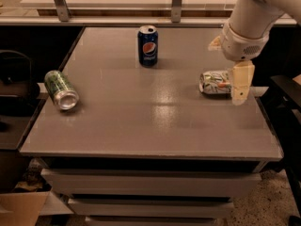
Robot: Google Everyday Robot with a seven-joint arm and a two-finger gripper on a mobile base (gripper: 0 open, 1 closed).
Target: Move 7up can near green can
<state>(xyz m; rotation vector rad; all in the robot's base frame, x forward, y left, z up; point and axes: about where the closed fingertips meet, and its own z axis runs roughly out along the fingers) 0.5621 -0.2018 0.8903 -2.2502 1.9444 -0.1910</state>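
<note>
The 7up can (pixel 212 82), pale with green lettering and an orange-red spot, lies on its side at the right of the grey table (pixel 155 121). The green can (pixel 61 89) lies on its side near the table's left edge, far from the 7up can. My gripper (pixel 228 70) hangs from the white arm at the upper right, directly at the 7up can's right end. It is open. Its near finger (pixel 241 83) covers the can's right end, and the far finger's tip shows behind. The can rests on the table.
A dark blue Pepsi can (pixel 147 45) stands upright at the back middle of the table. Drawers (pixel 141 185) sit under the tabletop. A dark chair (pixel 16 86) is at the left and a cardboard box (pixel 19 210) at the lower left.
</note>
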